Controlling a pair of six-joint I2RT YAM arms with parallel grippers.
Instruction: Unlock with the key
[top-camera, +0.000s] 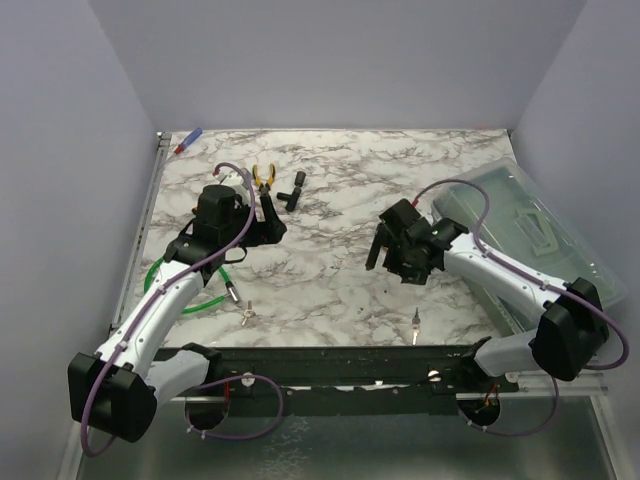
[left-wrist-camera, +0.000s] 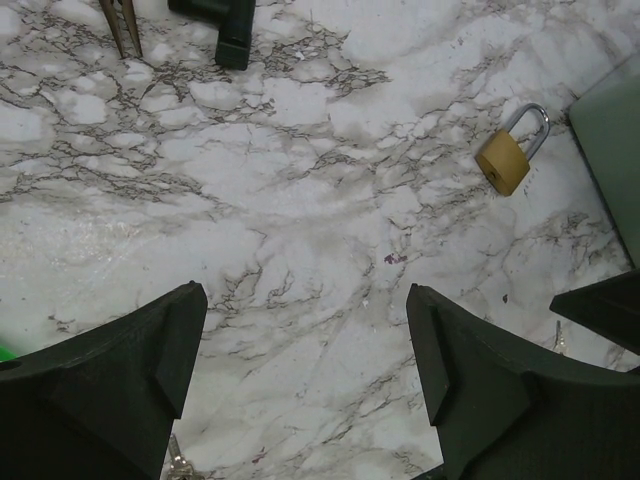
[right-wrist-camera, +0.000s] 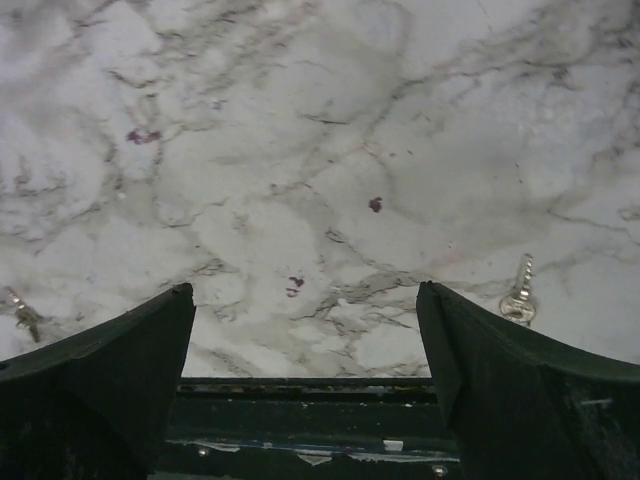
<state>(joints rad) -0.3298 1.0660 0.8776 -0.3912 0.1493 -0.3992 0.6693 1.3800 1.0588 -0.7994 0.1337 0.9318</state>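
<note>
Padlock (left-wrist-camera: 510, 150): brass body, silver shackle seated in the body. It lies flat on the marble table (top-camera: 330, 290), near the left edge of the box. It shows only in the left wrist view.

Key (top-camera: 415, 325): silver, flat on the table at the near edge, right of centre, close to the right gripper.

Second key (top-camera: 245, 312): near edge, left of centre, beside the green cable loop (top-camera: 190, 292).

Left gripper (left-wrist-camera: 300, 340): fingers spread wide, nothing between them, over bare marble.

Right gripper (right-wrist-camera: 305, 320): fingers spread wide, holding nothing. The key lies just to the right of its right finger.

Box (top-camera: 530, 225): translucent plastic, lid on, far right of the table. Its contents cannot be made out through the lid.

Pliers (top-camera: 264, 178): yellow handles, far left.

Black parts (top-camera: 293, 192): just right of the pliers.

Pen (top-camera: 188, 140): at the far left corner.
</note>
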